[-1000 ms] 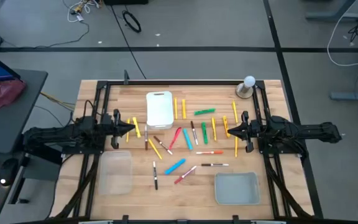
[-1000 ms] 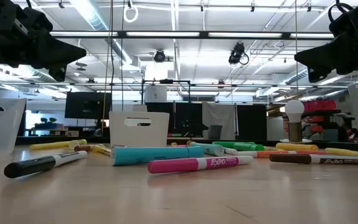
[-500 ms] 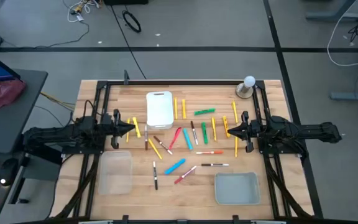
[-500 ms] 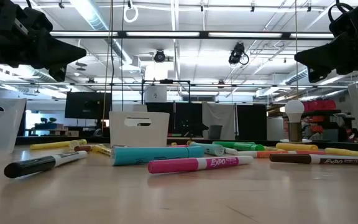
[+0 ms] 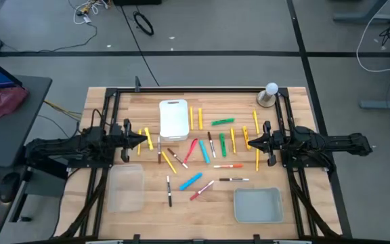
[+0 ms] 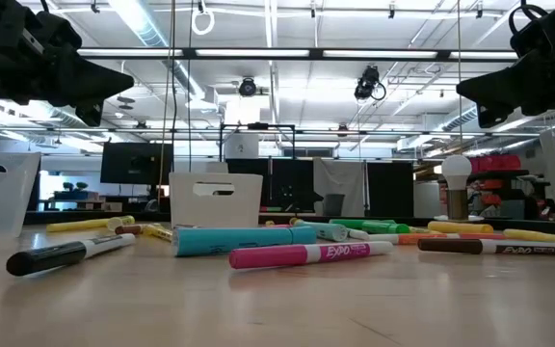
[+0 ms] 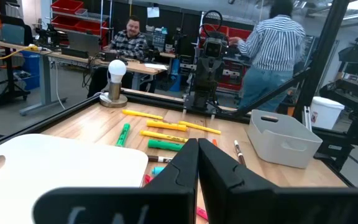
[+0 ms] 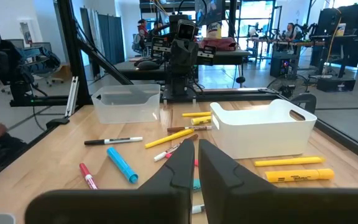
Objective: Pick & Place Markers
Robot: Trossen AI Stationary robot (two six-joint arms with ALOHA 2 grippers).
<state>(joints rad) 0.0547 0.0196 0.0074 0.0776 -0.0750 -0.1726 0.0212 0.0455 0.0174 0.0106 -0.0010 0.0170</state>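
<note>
While scattered, markers (image 5: 202, 152) thin, multicoloured (capped)

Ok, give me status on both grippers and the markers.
Left gripper shut, empty. Right gripper shut, empty. Markers scattered on table, none picked. Nothing blocking.

table (image 5: 290, 163): light brown wood with stripes
table frame (image 5: 202, 90): black
markers (image 5: 208, 146): yellow, green, light blue, pink and red, plus thin white ones and dark ones
pink marker (image 6: 308, 254): bright pink with white letters
blue marker (image 6: 244, 240): light blue
black marker (image 6: 61, 254): black with a white end
white tray (image 5: 173, 120): plain white
see-through trays (image 5: 257, 205): clear, a bit grey
lamp bulb (image 5: 271, 88): white on a silver base
arms (image 5: 73, 148): black
person's shirt (image 7: 272, 43): blue and white stripes
floor (image 5: 208, 34): grey with black lines
</note>
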